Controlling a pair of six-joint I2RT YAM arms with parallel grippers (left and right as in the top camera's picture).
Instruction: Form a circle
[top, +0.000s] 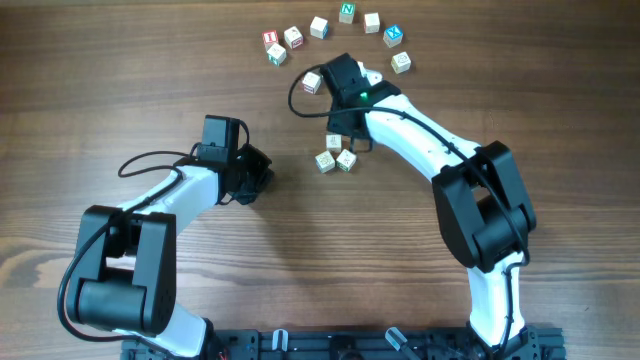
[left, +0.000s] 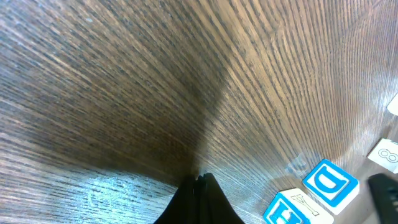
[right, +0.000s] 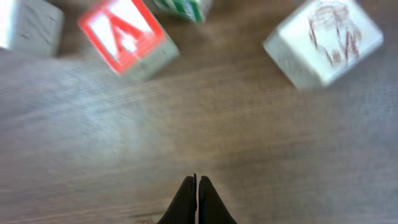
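Note:
The circle's pieces are small pale letter cubes. Several lie in an open arc at the far side, from a red-faced cube (top: 270, 39) past a green N (top: 347, 12) to a cube (top: 401, 62). One cube (top: 312, 82) lies beside my right arm's black wrist (top: 345, 82), and three cubes (top: 335, 153) cluster below it. My right gripper (right: 198, 180) is shut and empty over bare wood, short of a red A cube (right: 127, 37) and a red-drawn cube (right: 323, 40). My left gripper (left: 200, 179) (top: 258, 172) is shut and empty, left of a blue D cube (left: 329, 183).
A black cable (top: 297, 95) loops off the right wrist near the lone cube. Both arm bases stand on a black rail (top: 380, 345) at the front edge. The wooden table (top: 120, 80) stretches left of the arc.

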